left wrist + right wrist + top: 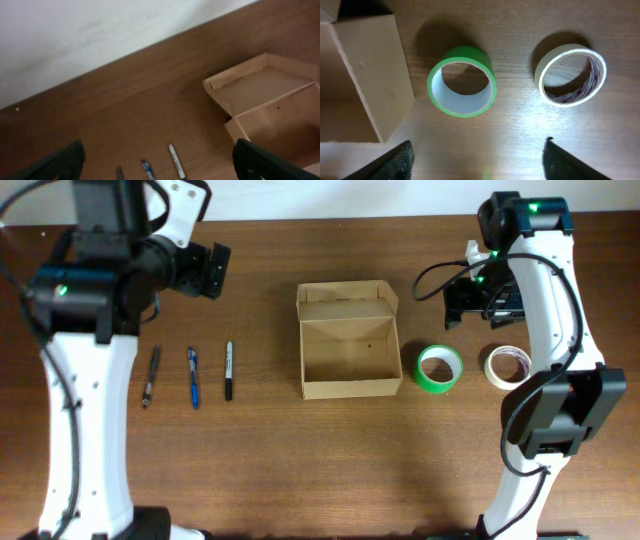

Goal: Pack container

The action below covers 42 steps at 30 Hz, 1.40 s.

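Observation:
The container [347, 387], a tan cardboard box, stands open and empty at the table's middle with its flap lid folded back; it also shows in the left wrist view [270, 107] and the right wrist view [367, 75]. A green tape roll [439, 368] [462, 81] and a cream tape roll [508, 365] [570, 74] lie to its right. Three pens lie to its left: a dark one [151, 376], a blue one [193, 377] [148, 170], a black marker [229, 370] [176, 162]. My left gripper [212, 270] [157, 162] is open, high over the back left. My right gripper [468, 305] [477, 160] is open, behind the rolls.
The wooden table [330, 470] ends at a white wall along the back [100, 30]. Both arm bases stand at the front corners, left [85, 440] and right [550, 420].

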### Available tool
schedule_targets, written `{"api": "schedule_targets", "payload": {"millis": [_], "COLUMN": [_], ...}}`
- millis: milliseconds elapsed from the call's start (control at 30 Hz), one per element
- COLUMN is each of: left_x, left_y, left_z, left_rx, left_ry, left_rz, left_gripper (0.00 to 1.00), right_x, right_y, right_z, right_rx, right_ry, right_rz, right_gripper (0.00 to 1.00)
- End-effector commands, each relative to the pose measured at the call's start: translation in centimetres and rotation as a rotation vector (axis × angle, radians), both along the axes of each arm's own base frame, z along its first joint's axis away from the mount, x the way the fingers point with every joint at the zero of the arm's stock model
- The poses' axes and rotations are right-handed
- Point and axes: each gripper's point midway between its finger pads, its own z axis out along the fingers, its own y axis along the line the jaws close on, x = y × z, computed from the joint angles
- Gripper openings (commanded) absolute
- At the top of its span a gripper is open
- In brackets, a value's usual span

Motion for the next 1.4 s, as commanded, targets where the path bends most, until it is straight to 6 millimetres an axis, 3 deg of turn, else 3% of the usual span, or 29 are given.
{"api": "schedule_targets", "payload": {"millis": [0, 133, 300, 433, 667, 900, 1033, 1133, 1267, 1367], "left_x": [-0.5, -0.5, -0.6, -0.6, -0.6, -0.6, -0.6, -0.6, -0.7, -0.7], "left_y": [0.1, 0.1, 0.1, 0.1, 0.1, -0.1, -0.4, -0.4, -0.5, -0.8], "left_z": [1.7, 1.9, 1.8, 1.8, 1.8, 1.9, 1.9, 1.9, 1.9, 1.9], "left_rx": [0.009, 0.009, 0.009, 0.013, 0.015, 0.006, -0.002, -0.003, -0.006, -0.018], "left_ry": [-0.053, -0.059, -0.057, -0.057, -0.056, -0.057, -0.056, -0.056, -0.056, -0.056], "left_rz": [-0.005, -0.005, -0.005, -0.008, -0.010, -0.020, -0.030, -0.030, -0.034, -0.048], "left_gripper": [0.95, 0.95, 0.96, 0.96, 0.96, 0.96, 0.96, 0.97, 0.96, 0.97], "right_x": [0.3, 1.6, -1.3, -4.2, -8.9, -13.4, -11.9, -8.8, -4.1, -2.6], "right_y": [0.0, 2.5, 5.0, 7.0, 5.9, 4.4, 4.3, 4.8, 4.2, 2.7], "right_z": [4.0, 8.0, 10.7, 11.3, 7.8, 4.2, 1.8, -0.4, -3.1, -5.2], "right_rx": [-0.114, -0.162, -0.224, -0.242, -0.274, -0.245, -0.217, -0.149, -0.056, -0.012], "right_ry": [-0.158, -0.361, -0.414, -0.419, -0.317, -0.347, -0.405, -0.456, -0.478, -0.435], "right_rz": [-0.008, 0.031, 0.045, 0.094, 0.070, 0.027, -0.016, -0.075, -0.191, -0.272], "right_gripper": [0.79, 0.79, 0.79, 0.83, 0.83, 0.84, 0.81, 0.74, 0.74, 0.73]}}
